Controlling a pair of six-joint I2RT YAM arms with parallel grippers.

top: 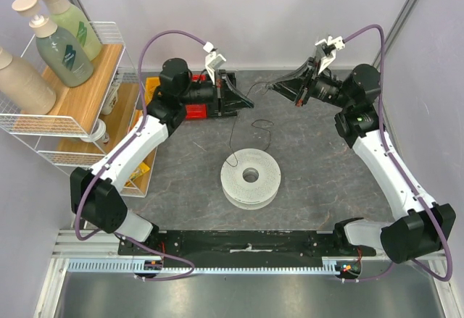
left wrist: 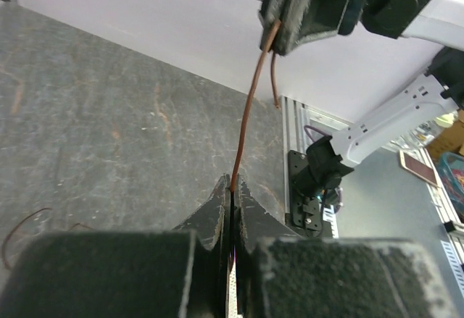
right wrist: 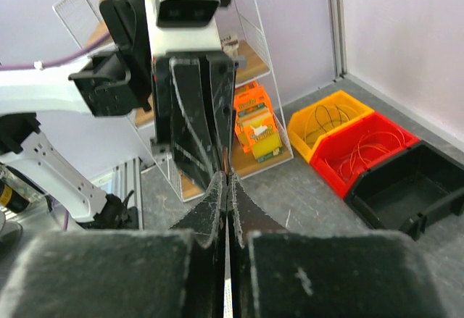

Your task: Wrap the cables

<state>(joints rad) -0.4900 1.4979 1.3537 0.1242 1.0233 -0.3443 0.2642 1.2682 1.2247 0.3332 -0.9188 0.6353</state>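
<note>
Clearly, the long, very thin brown cable is stretched through the air between the two claws. Its lower end is pinched in the left claw, whose fingers are pressed together on it. From there it rises in a slight curve to the right claw, which is likewise clamped on it, with a short free end dangling just beside the taut part. From above, thin dark loops of it lie slack on the grey stone-patterned bench below the claws. They run to the upper left rim of the white round spool, which lies flat near the middle of the bench. Both claws hover over the far part of the bench, tips facing each other, near but apart. By the left arm sit a yellow plastic bin, a red plastic bin and a black plastic bin in a row; the first two hold coiled wire. A white wire rack at the left edge carries an orange box and pump bottles.
</note>
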